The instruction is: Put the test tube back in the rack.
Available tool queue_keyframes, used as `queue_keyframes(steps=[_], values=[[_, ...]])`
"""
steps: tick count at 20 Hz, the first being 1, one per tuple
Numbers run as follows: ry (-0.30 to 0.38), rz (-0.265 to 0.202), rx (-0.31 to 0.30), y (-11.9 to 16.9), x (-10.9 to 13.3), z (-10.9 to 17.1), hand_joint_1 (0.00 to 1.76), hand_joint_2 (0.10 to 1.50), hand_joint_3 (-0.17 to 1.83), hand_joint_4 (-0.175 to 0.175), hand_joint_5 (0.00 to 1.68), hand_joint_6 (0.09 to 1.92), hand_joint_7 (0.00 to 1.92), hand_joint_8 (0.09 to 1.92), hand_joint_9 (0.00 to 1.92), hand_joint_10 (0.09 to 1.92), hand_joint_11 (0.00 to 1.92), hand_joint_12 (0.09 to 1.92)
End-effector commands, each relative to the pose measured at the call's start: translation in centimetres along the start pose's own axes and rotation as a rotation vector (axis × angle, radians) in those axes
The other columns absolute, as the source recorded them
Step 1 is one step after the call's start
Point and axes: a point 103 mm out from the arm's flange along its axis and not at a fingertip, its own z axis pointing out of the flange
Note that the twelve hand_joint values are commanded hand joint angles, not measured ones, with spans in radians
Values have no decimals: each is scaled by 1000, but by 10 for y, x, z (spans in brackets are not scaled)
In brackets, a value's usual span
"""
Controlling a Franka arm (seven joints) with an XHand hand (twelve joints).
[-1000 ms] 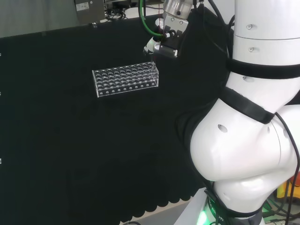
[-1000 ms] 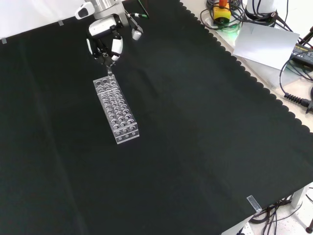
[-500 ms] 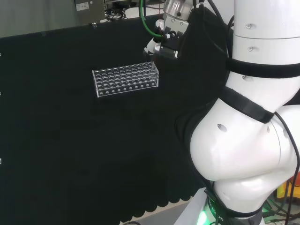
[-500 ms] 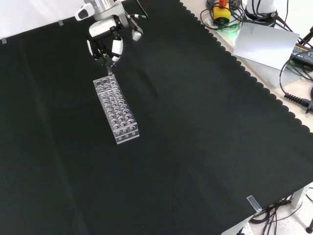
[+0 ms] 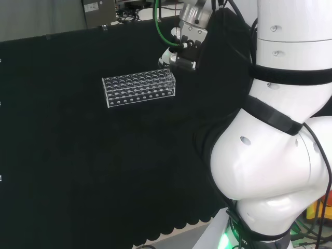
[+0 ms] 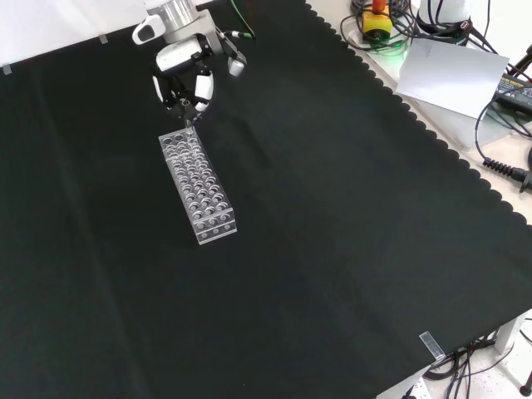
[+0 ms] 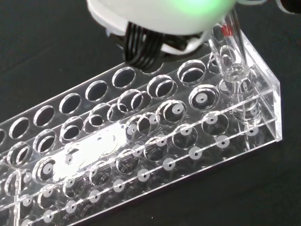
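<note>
Where fingers [image 6: 199, 86] blur, test tube [image 7: 233, 70] meets rack [image 7: 141, 136]

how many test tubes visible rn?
1. The test tube is being lowered into a hole at the end of the rack, still held by the hand. The glass is clear, so others could go unseen; the remaining holes look empty.

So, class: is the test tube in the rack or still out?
Not yet in: the hand is still lowering the test tube into a corner hole of the rack.
</note>
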Motion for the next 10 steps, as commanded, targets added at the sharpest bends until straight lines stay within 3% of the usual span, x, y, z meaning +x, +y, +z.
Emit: queue_keyframes(steps=[1,7,10], values=[[1,-11,19,0,4,15,1228,631,648,-175,1374,470,1765,564,1744,276,1225,957],[4,-9,29,-3,1,21,1228,631,648,-175,1374,470,1764,564,1743,276,1223,957],[57,-15,36,-3,-1,18,1228,640,636,-175,1367,477,1760,555,1736,277,1212,975]])
